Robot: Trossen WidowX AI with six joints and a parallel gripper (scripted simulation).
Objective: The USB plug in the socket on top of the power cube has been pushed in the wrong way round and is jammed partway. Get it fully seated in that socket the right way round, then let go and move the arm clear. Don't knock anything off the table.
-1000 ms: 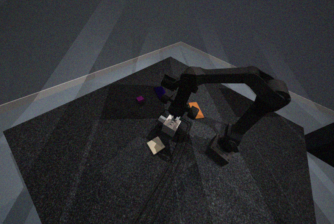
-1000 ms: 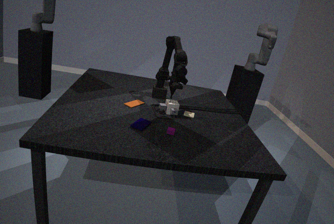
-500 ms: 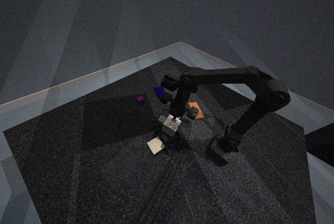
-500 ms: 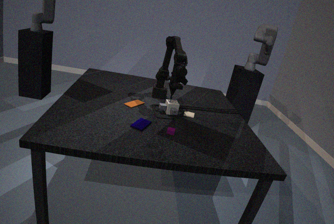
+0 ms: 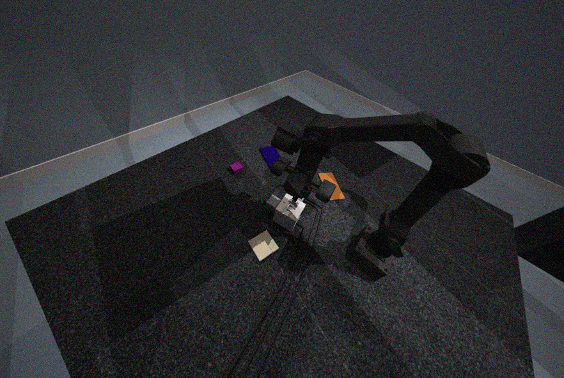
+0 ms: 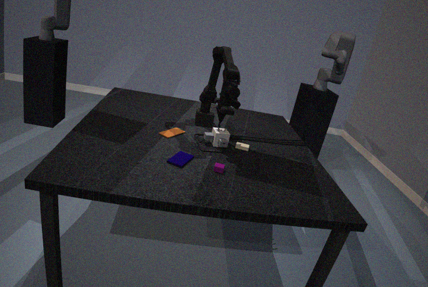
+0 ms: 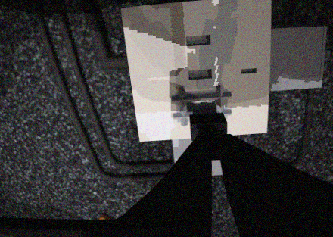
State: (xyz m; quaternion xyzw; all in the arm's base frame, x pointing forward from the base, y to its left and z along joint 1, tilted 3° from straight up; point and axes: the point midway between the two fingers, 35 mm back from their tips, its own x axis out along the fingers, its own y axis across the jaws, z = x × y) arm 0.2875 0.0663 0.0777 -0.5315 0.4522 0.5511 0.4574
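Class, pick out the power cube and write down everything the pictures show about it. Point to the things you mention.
The power cube (image 5: 286,219) (image 6: 221,140) (image 7: 151,93) is a white block with flat faces and crisp edges, plastic by its look. It sits upright on the dark table (image 5: 181,309) (image 6: 138,179), patched with light and shadow. Its top has dark rectangular slots. Lighter grey blocks jut from its sides. The gripper's closed fingertips reach down to its top; whether they touch it is unclear.

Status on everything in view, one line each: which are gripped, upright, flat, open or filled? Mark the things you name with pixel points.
Gripper (image 5: 296,197) (image 6: 219,126) (image 7: 213,145): shut on the plug
Plug (image 5: 293,204) (image 6: 218,127) (image 7: 205,109): at the cube's top; depth and orientation unclear
Cube (image 5: 285,219) (image 6: 216,139) (image 7: 250,36): upright on the table
Three slots on its top: unfilled
Orange pad (image 5: 336,190) (image 6: 172,132): flat
Blue pad (image 5: 269,154) (image 6: 180,158): flat
Magenta block (image 5: 236,167) (image 6: 219,167): resting on the table
Cream block (image 5: 263,246) (image 6: 242,146): resting on the table
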